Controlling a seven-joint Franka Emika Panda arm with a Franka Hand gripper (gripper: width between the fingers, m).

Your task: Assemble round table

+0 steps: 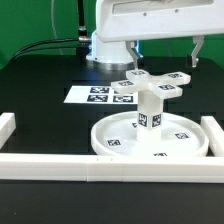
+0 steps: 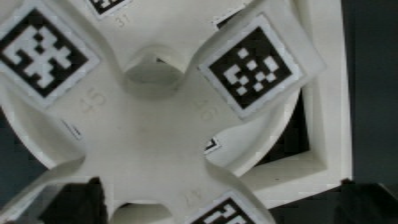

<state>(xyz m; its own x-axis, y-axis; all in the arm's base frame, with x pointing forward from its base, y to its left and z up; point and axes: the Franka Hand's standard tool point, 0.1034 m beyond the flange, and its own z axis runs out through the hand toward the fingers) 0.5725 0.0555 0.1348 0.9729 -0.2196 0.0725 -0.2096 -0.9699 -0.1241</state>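
Note:
The large round rimmed disc [image 1: 115, 140] lies flat on the black table, close to the front rail. The short square leg [image 1: 149, 112] stands upright at its centre. The cross-shaped knobbed base [image 1: 150, 85] sits on top of the leg. My gripper [image 1: 167, 50] hangs just above the base, open and empty. In the wrist view the tagged base [image 2: 178, 110] fills the picture. One of its arms runs between my dark fingertips [image 2: 71, 203] with gaps on both sides. Part of the disc [image 2: 285, 150] shows beneath it.
Long white border rails run along the front [image 1: 100, 166], the exterior view's left [image 1: 8, 125] and its right [image 1: 215, 135]. The marker board [image 1: 95, 96] lies behind the disc. The robot's base [image 1: 105, 45] and black cables stand at the back.

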